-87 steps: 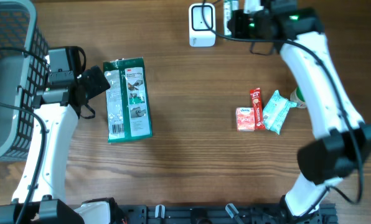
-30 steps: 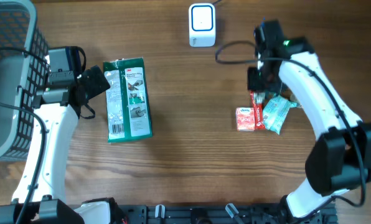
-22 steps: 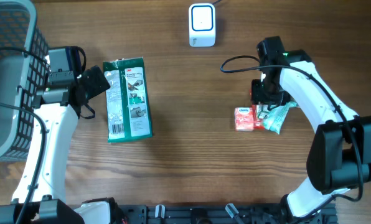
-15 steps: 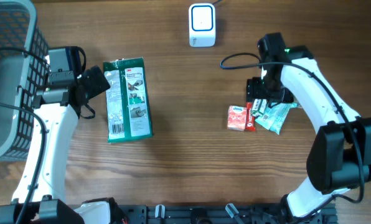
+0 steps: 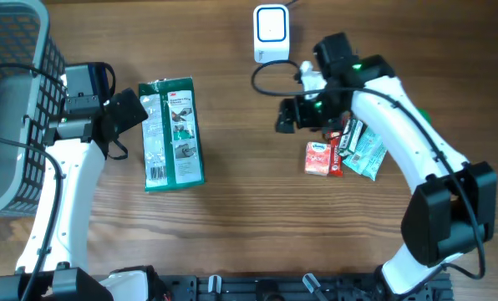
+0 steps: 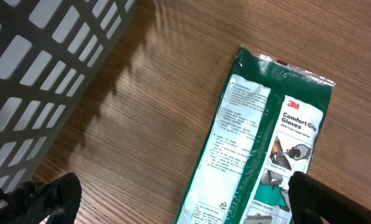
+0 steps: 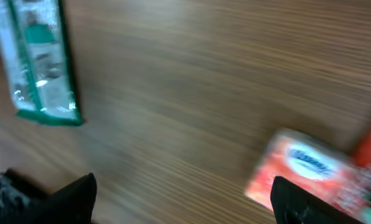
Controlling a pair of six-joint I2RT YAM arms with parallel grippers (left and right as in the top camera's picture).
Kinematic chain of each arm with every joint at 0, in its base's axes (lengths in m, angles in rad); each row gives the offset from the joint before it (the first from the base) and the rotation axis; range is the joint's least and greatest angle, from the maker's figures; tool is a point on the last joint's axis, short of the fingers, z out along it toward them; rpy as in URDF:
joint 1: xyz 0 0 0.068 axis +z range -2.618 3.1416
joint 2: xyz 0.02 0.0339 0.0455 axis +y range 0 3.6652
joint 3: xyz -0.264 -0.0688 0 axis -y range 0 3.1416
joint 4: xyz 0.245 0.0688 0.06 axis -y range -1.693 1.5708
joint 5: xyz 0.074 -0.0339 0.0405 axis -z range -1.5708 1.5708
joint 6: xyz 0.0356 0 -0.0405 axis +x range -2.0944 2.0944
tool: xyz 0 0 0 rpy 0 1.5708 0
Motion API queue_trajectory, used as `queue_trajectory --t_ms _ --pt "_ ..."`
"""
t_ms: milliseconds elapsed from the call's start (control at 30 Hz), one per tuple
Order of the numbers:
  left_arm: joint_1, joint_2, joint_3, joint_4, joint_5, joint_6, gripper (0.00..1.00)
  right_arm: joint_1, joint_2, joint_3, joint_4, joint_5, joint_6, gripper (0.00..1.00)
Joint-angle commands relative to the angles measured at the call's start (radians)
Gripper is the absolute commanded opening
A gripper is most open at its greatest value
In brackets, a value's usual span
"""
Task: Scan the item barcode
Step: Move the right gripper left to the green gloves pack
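The glove pack (image 5: 172,134) lies flat on the table (image 5: 249,209) at 9 o'clock from its middle. You see a green bag with a white printed panel down its left side, a picture on the right, and "3M Comfort Grip Gloves" readable in the left wrist view (image 6: 260,149). Its long side runs from 12 to 6 o'clock.

Your left end effector (image 5: 136,113) hangs just at the pack's 10 o'clock corner, fingers spread wide and holding nothing. Your right end effector (image 5: 292,104) sits above bare wood at 1 o'clock from the table's middle. Its fingers stand well apart with only wood between them in the right wrist view (image 7: 182,193), which is blurred.

The scanner (image 5: 271,33) stands at the 12 o'clock edge. The basket (image 5: 23,100) fills the 10 o'clock corner, close behind your left arm. A broad strip of bare wood runs between the pack and the small packets at 3 o'clock, and another along the 6 o'clock edge.

Count one glove pack, one scanner, one basket and four small packets huddled together: an orange tissue pack (image 5: 317,158), a red stick packet (image 5: 336,155), a green-and-white packet and a teal packet (image 5: 366,155).
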Motion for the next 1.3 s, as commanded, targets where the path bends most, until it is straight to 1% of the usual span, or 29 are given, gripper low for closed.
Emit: queue_trajectory --t_ms 0,167,300,400,500,733,833,967,1000,1033,1267 --pt "0.004 -0.006 0.003 0.002 0.002 -0.009 1.00 0.085 -0.022 0.009 0.047 -0.051 0.071 0.90" --pt "0.004 -0.006 0.003 0.002 0.002 -0.009 1.00 0.201 -0.021 0.009 0.146 -0.050 0.076 0.93" --pt "0.004 -0.006 0.003 0.002 0.002 -0.009 1.00 0.250 -0.018 0.009 0.184 -0.043 0.109 0.93" --pt "0.004 -0.006 0.003 0.002 0.002 -0.009 1.00 0.261 -0.016 0.002 0.222 -0.039 0.150 0.93" --pt "0.004 -0.006 0.003 0.002 0.002 -0.009 1.00 0.274 -0.010 -0.002 0.264 -0.029 0.200 0.87" --pt "0.004 -0.006 0.003 0.002 0.002 -0.009 1.00 0.343 0.028 -0.002 0.304 0.072 0.235 0.86" --pt "0.004 -0.006 0.003 0.002 0.002 -0.009 1.00 0.367 0.047 -0.002 0.305 0.118 0.255 0.88" --pt "0.004 -0.006 0.003 0.002 0.002 -0.009 1.00 0.372 0.063 -0.002 0.330 0.119 0.254 0.90" --pt "0.004 -0.006 0.003 0.002 0.002 -0.009 1.00 0.372 0.065 -0.002 0.344 0.119 0.254 0.92" --pt "0.004 -0.006 0.003 0.002 0.002 -0.009 1.00 0.372 0.067 -0.002 0.348 0.119 0.255 1.00" --pt "0.004 -0.006 0.003 0.002 0.002 -0.010 1.00 0.370 0.068 -0.002 0.348 0.127 0.280 1.00"
